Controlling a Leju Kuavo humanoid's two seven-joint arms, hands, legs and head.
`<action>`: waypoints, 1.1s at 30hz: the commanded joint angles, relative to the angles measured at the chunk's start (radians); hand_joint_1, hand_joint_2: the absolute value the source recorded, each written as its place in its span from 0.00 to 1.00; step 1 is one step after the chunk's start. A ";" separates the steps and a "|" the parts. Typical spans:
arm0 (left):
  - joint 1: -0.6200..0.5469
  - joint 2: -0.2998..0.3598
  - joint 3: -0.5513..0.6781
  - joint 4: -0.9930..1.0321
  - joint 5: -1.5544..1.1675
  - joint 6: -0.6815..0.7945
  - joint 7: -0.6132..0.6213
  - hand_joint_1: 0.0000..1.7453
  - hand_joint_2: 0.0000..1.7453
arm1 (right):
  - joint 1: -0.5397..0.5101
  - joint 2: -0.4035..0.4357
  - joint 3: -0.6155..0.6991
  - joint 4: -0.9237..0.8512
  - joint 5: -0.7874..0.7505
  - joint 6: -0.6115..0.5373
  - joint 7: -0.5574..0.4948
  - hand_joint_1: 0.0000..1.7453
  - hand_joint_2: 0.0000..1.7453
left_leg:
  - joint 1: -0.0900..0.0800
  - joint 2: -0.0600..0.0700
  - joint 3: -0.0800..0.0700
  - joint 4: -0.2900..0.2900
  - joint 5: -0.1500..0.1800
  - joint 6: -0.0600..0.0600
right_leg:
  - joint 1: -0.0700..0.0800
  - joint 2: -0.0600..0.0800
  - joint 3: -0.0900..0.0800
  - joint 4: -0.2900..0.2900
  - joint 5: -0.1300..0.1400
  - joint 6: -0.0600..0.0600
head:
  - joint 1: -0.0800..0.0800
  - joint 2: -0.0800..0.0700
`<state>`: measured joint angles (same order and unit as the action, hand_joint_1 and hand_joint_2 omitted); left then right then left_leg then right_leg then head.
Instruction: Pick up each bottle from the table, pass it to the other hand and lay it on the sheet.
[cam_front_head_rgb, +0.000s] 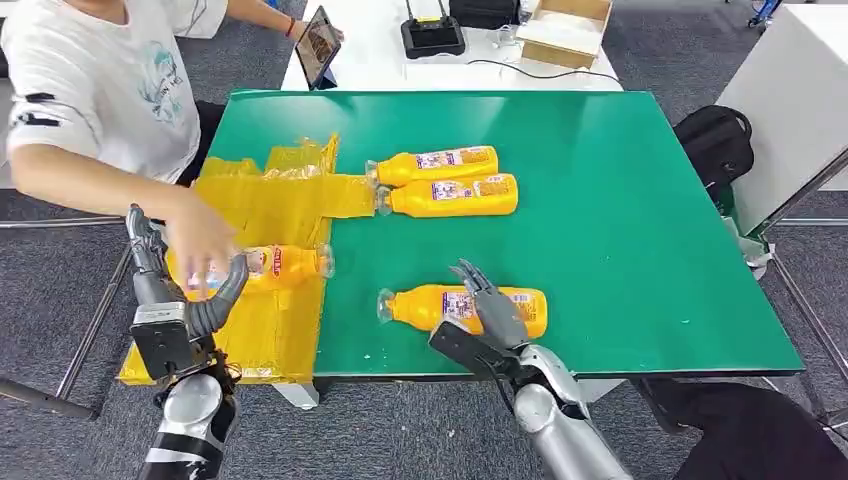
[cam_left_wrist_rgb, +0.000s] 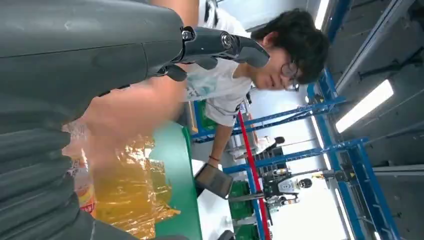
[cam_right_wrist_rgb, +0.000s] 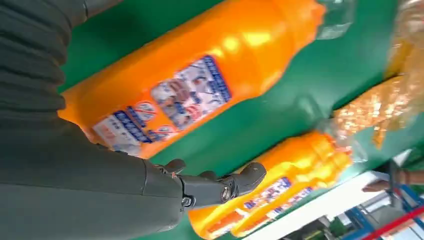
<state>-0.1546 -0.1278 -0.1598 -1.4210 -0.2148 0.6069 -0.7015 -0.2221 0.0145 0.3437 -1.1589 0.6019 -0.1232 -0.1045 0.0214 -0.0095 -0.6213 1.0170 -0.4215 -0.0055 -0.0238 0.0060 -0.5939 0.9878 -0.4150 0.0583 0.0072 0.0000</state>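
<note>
Green table (cam_front_head_rgb: 600, 200) on grey carpet, yellow sheet (cam_front_head_rgb: 270, 210) draped over its left edge. Head view: nearest bottle (cam_front_head_rgb: 440, 305) lying by the front edge, right hand (cam_front_head_rgb: 490, 305) spread just above its label, gripping nothing; likely rigid, smooth and rollable (best grasped mid-body). Left hand (cam_front_head_rgb: 185, 290) open beside a sheet-laid bottle (cam_front_head_rgb: 285, 262), a person's hand (cam_front_head_rgb: 200, 245) reaching in. Right wrist view: fingers (cam_right_wrist_rgb: 235, 182) apart above the table.

I see one bottle (cam_front_head_rgb: 285, 262) lying on the sheet (cam_front_head_rgb: 262, 265); three bottles on the table (cam_front_head_rgb: 620, 200) at its three o'clock.
</note>
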 joint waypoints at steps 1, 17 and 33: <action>-0.031 0.026 -0.025 0.042 0.016 -0.026 0.003 0.00 1.00 | -0.031 -0.066 0.034 0.012 0.028 0.005 0.033 0.00 1.00 | 0.000 0.001 0.004 -0.001 -0.002 0.001 | 0.001 -0.001 0.004 -0.001 -0.001 -0.003 | 0.000 0.000; -0.043 0.011 -0.031 0.087 0.006 -0.051 0.003 0.00 1.00 | -0.100 -0.087 0.031 0.084 0.093 0.003 0.103 0.00 1.00 | 0.001 0.003 0.010 -0.003 -0.002 0.003 | 0.002 -0.001 0.009 -0.003 -0.001 -0.007 | 0.000 0.000; -0.068 -0.004 -0.041 0.140 0.004 -0.079 0.003 0.00 1.00 | -0.188 -0.109 0.051 0.245 0.092 0.121 0.145 0.00 1.00 | 0.000 0.001 0.004 -0.001 -0.001 0.002 | 0.001 0.000 0.004 -0.001 0.000 -0.003 | 0.000 0.000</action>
<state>-0.1673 -0.1282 -0.1797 -1.3760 -0.2163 0.5455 -0.7015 -0.3087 -0.0652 0.3494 -1.0979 0.7073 -0.0976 0.0225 0.0214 -0.0091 -0.6214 1.0170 -0.4215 -0.0055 -0.0238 0.0061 -0.5942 0.9878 -0.4149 0.0583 0.0069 0.0000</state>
